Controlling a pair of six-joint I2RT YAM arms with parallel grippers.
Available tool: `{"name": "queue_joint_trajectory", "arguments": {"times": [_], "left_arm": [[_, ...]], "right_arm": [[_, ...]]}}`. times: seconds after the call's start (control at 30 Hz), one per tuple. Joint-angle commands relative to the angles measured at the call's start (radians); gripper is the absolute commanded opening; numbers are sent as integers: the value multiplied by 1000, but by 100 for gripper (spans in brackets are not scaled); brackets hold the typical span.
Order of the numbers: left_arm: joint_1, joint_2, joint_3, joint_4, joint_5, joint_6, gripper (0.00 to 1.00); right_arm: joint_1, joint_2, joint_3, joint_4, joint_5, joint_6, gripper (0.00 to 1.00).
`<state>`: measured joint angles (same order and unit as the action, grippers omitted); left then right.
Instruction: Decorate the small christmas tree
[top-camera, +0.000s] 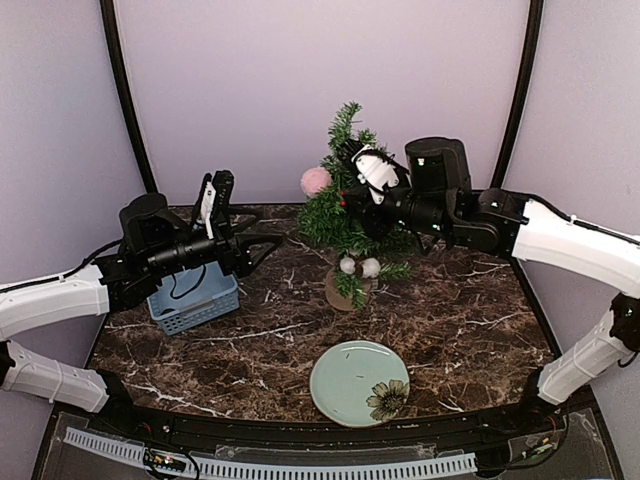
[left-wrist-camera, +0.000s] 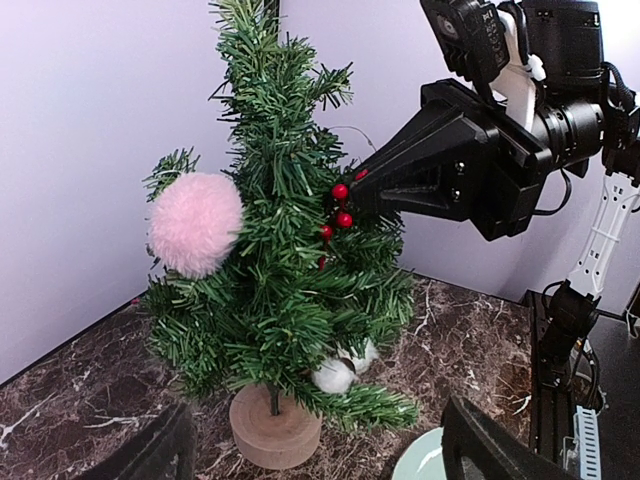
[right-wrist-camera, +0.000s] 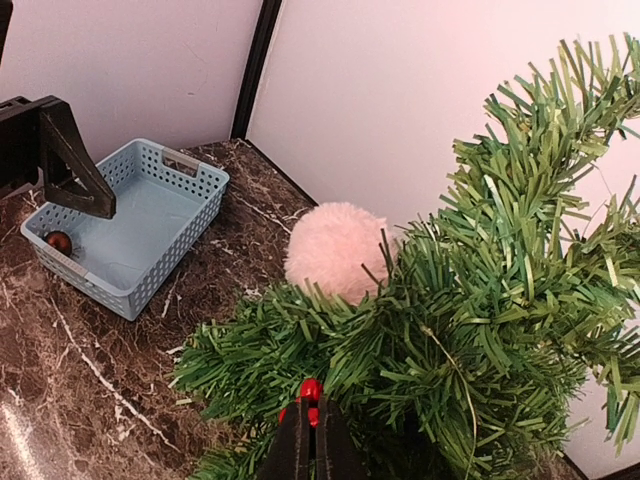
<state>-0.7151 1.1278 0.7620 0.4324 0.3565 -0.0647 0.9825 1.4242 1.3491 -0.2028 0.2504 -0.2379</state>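
Right gripper, pinching a berry sprig, is judged to be seating it among the tree branches; release and clean withdrawal are called for next.

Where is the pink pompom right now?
In the top view the pink pompom hangs on the tree's left side, near the back wall, facing the blue basket. The right gripper holds red berries at the tree's opposite side.
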Motion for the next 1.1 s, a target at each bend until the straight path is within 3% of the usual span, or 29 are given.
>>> {"name": "queue_joint_trajectory", "arguments": {"times": [0.0, 0.83, 1.07], "left_arm": [[8, -13, -10, 23, 5, 3, 87], [15, 14, 18, -18, 1, 19, 87], [19, 11, 21, -28, -8, 5, 87]], "right_arm": [[10, 11, -13, 39, 7, -19, 0], [16, 78, -48, -18, 70, -15, 2], [16, 41, -42, -16, 75, -1, 17]]}}
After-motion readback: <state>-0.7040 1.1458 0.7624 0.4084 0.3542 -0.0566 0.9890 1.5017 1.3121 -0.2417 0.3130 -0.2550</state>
